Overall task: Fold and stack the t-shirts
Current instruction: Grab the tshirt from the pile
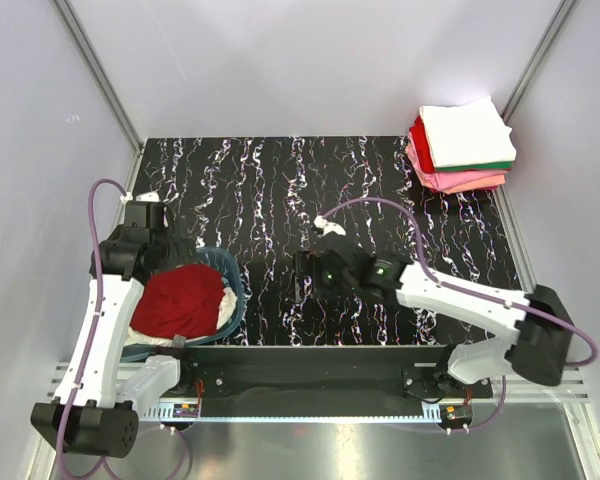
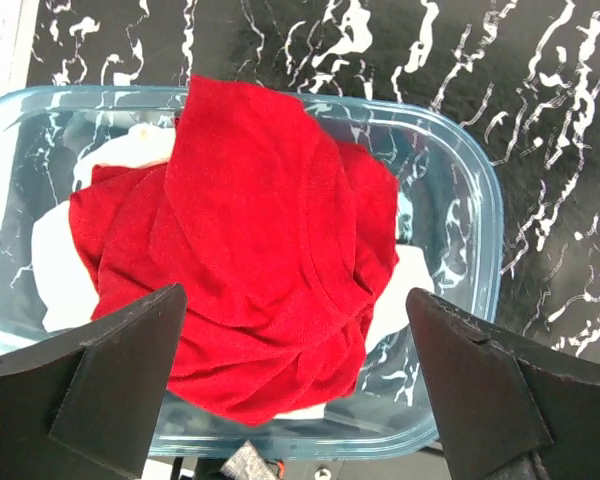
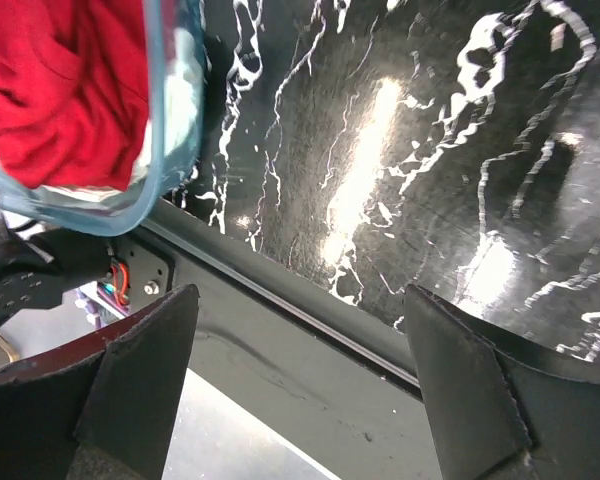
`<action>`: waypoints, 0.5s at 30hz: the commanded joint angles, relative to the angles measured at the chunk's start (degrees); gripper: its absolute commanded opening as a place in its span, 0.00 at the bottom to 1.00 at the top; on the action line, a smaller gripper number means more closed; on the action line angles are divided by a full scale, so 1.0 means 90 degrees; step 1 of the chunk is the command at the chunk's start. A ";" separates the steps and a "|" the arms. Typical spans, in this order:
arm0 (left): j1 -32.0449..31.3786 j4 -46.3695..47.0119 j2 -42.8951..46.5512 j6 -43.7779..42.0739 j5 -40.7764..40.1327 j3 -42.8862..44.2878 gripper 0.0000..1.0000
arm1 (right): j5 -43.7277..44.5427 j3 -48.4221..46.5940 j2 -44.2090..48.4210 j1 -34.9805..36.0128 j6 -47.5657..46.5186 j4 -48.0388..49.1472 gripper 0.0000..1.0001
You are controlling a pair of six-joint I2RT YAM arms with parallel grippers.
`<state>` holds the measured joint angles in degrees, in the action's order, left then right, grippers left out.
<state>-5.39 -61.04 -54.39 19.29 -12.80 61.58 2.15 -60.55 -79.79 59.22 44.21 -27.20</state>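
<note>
Half done or better, judging by the piles. Across the black marbled counter [image 1: 260,180]: mostly bare through the middle.

At far right corner: folded stack [image 1: 462,148], squared up. White on top, then a green edge, red and pink below. At least four layers; cannot tell the exact count.

At near left: teal tub [image 1: 235,290], holding the unfolded rest. Heaped on top in there: red shirt [image 2: 270,250], crumpled, reaching toward the rim. Under it: white cloth [image 2: 60,270], showing only at the edges. Cannot tell whether one shirt or more.

Left jaws: spread wide, hanging over the red shirt, gripping nothing, seemingly clear of the cloth.

Right jaws: also spread wide, holding nothing, out over bare counter by the front edge, near the tub's right side.

Left to do, by estimate: lift red shirt out, spread on counter, fold, carry to stack. Same again for the white below. Looks like the start of a pick, left side leading.
</note>
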 commanded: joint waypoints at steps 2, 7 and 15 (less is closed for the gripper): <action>0.0179 0.0609 -0.0274 -0.0181 0.0640 -0.0192 0.99 | 0.0649 0.0331 0.0789 0.0002 -0.0146 0.0571 0.91; 0.0179 0.1019 -0.0664 -0.0083 0.0836 -0.0494 0.99 | 0.0669 0.0750 0.0926 -0.0008 -0.0068 0.0746 0.97; 0.0188 0.1342 -0.1807 -0.0112 0.0192 -0.0554 0.83 | 0.0259 0.0937 0.0506 0.0002 0.0108 0.1137 0.96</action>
<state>-4.03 -52.58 -68.25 19.16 -8.49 55.83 4.86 -51.99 -74.70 59.20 44.38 -20.60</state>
